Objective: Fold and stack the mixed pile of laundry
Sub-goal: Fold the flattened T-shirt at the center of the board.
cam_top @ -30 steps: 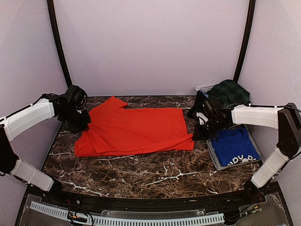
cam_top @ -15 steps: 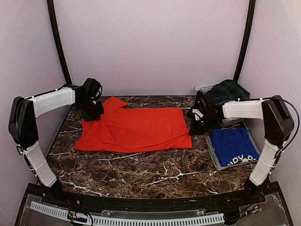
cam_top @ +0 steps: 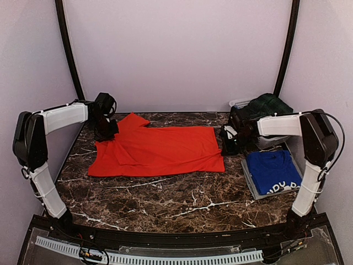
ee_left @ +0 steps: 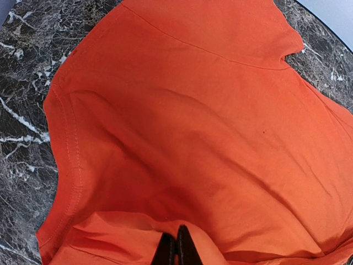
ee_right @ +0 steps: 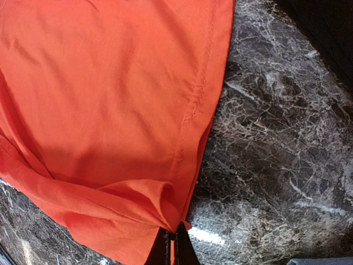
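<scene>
We count three garments that we can tell: one red-orange T-shirt (cam_top: 160,149); one blue T-shirt (cam_top: 273,168) with white print; one green tartan skirt (cam_top: 270,105); besides these there is one white basket (cam_top: 240,102); one grey tray (cam_top: 251,182); one marble desk (cam_top: 165,199); and two robot arms, the left arm (cam_top: 60,118) and the right arm (cam_top: 278,126).

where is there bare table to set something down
Widest free patch: the marble table strip between the red-orange T-shirt and the arm bases. A smaller patch lies left of the shirt's near corner. Crowded: the right side, with the grey tray holding the blue T-shirt, the basket and the right gripper.
</scene>
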Robot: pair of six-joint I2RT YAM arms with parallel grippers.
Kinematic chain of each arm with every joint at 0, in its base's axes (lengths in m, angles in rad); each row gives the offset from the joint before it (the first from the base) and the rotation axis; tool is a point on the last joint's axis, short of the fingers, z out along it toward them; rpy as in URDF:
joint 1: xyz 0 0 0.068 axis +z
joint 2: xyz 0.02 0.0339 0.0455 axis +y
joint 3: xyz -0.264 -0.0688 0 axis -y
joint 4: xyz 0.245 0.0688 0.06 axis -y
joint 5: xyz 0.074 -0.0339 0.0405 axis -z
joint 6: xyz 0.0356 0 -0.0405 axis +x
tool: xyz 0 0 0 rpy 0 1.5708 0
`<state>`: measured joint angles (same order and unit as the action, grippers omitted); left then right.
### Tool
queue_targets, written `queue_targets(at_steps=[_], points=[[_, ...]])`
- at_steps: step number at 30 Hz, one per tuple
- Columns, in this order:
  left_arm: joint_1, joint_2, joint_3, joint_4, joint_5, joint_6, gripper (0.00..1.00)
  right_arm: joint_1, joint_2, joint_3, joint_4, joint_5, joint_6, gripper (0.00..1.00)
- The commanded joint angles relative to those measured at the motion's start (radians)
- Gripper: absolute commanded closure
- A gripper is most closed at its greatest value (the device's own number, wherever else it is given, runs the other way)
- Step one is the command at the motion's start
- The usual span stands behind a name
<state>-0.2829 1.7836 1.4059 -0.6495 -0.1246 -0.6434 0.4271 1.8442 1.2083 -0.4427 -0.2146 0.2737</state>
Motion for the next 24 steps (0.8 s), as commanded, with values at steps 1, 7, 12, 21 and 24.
queue_targets(at_steps=[1,7,12,21,24], points=[[0.014,0.008,0.03,0.035,0.004,0.019,1.0,-0.008,0.026,0.058,0.009,0.018,-0.024,1.0],[0.023,0.054,0.068,0.051,0.013,0.022,1.0,-0.008,0.073,0.11,-0.011,0.031,-0.037,1.0],[0.031,0.089,0.095,0.067,0.013,0.021,1.0,-0.009,0.099,0.124,-0.013,0.05,-0.039,1.0],[0.047,0.105,0.111,0.093,0.01,0.025,1.0,-0.015,0.117,0.126,-0.016,0.074,-0.041,1.0],[0.047,0.109,0.11,0.107,0.011,0.027,1.0,-0.014,0.114,0.124,-0.017,0.078,-0.038,1.0]])
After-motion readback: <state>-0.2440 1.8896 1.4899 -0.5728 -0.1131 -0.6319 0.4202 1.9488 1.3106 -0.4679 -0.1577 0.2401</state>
